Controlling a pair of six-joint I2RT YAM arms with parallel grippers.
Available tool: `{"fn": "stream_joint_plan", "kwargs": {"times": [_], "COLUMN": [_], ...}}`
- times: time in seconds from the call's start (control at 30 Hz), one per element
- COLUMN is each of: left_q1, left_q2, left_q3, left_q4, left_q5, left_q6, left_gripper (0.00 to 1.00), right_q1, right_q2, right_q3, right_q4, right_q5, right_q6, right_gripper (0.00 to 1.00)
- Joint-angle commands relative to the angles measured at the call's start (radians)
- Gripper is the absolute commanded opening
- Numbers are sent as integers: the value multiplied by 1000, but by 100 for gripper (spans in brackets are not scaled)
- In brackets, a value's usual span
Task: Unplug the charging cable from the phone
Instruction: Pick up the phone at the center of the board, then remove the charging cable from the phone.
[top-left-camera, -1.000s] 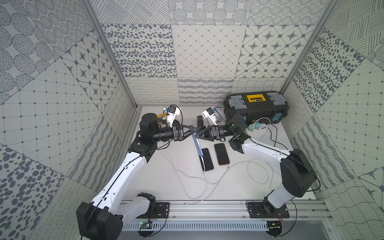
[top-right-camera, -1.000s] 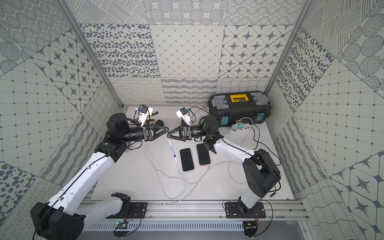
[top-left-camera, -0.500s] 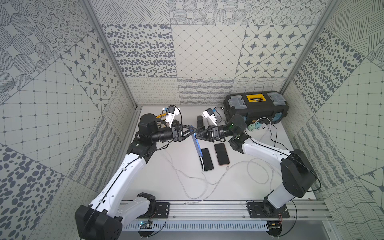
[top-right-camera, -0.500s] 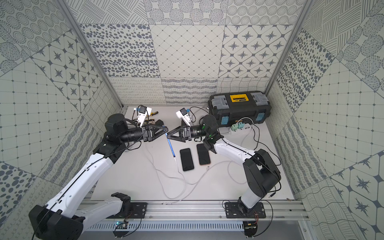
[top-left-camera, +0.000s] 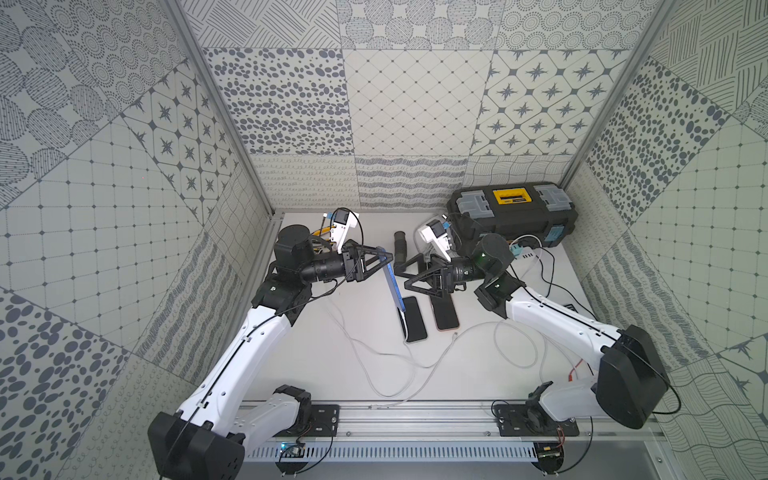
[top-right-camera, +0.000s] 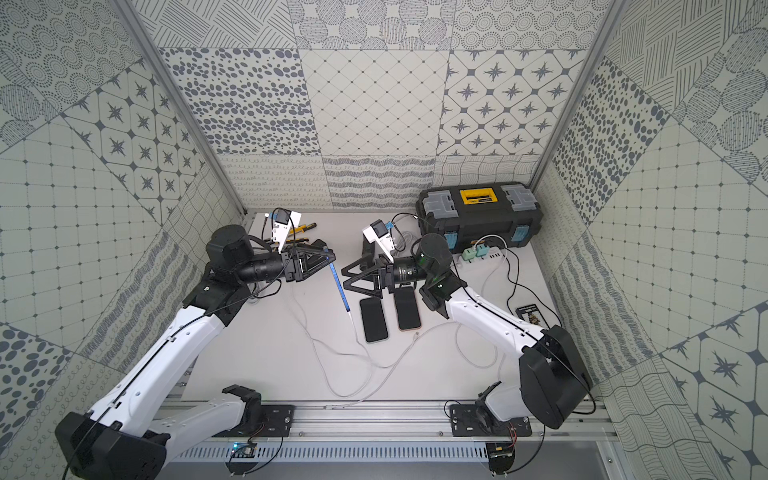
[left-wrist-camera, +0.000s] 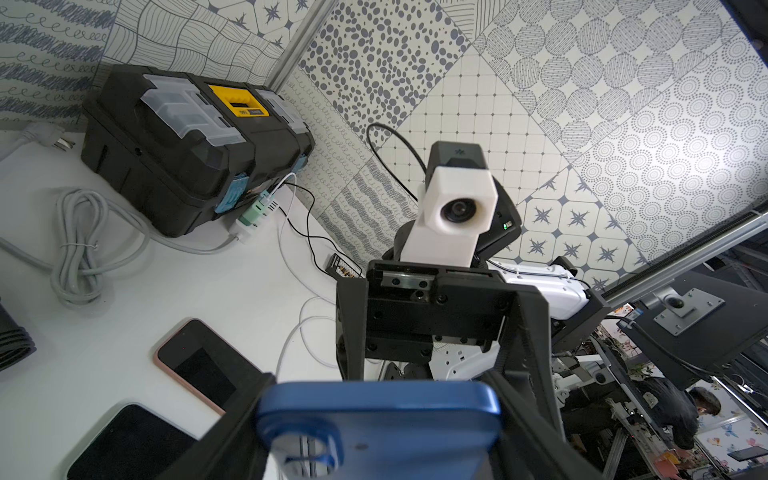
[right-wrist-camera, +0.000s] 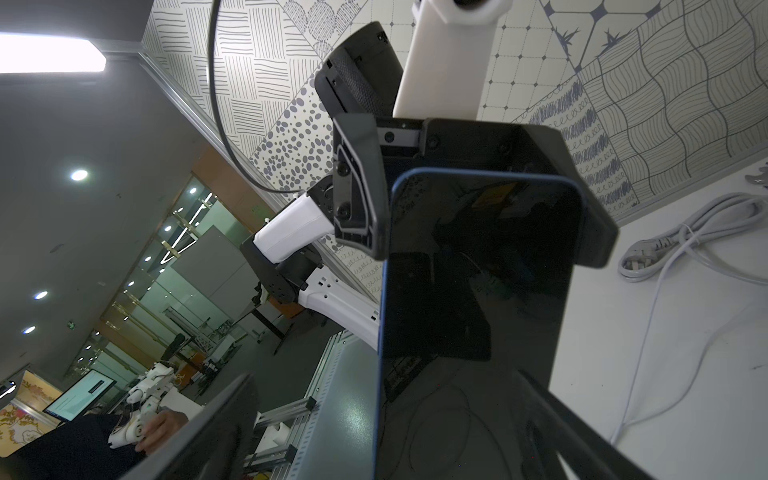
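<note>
A blue phone (top-left-camera: 394, 286) (top-right-camera: 340, 286) hangs tilted above the table. My left gripper (top-left-camera: 388, 258) (top-right-camera: 330, 257) is shut on its upper end, and the left wrist view shows the blue back (left-wrist-camera: 374, 415) clamped between the jaws. A white charging cable (top-left-camera: 402, 322) (top-right-camera: 352, 319) is plugged into the phone's lower end and trails over the table. My right gripper (top-left-camera: 402, 277) (top-right-camera: 345, 279) is open and faces the dark screen (right-wrist-camera: 478, 291). Its fingers are spread wider than the phone and hold nothing.
Under the hanging phone lie a black phone (top-left-camera: 415, 320) and a pink-cased phone (top-left-camera: 444, 313). A second white cable ends loose near them (top-left-camera: 455, 334). A black toolbox (top-left-camera: 513, 216), a power strip (top-left-camera: 525, 249) and a coiled grey cord (left-wrist-camera: 79, 249) stand at the back.
My right gripper's jaws have spread wider in front of the phone. The left gripper has kept its hold and the phone has barely moved.
</note>
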Motion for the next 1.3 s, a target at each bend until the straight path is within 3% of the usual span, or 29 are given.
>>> {"fn": "stream_joint_plan", "kwargs": {"times": [0.0, 0.33, 0.6, 0.93, 1.27], "left_q1": [13, 13, 13, 13, 13], "left_q2": [5, 12, 10, 10, 9], "left_q3": [33, 59, 61, 60, 65], "left_q4": [50, 38, 15, -9, -14], "left_q5": [1, -6, -12, -22, -23], "left_q6": [21, 25, 41, 62, 69], "left_gripper": [6, 7, 8, 9, 9], "right_q1": [-1, 1, 7, 60, 95], "right_q2": [-50, -116, -137, -126, -93], "right_q3": [-25, -129, -184, -224, -239], "right_q4": [-105, -199, -271, -280, -270], "right_q5": [17, 8, 36, 35, 51], "right_q6": [-132, -280, -369, -421, -430], "right_gripper": [97, 79, 72, 51, 38]}}
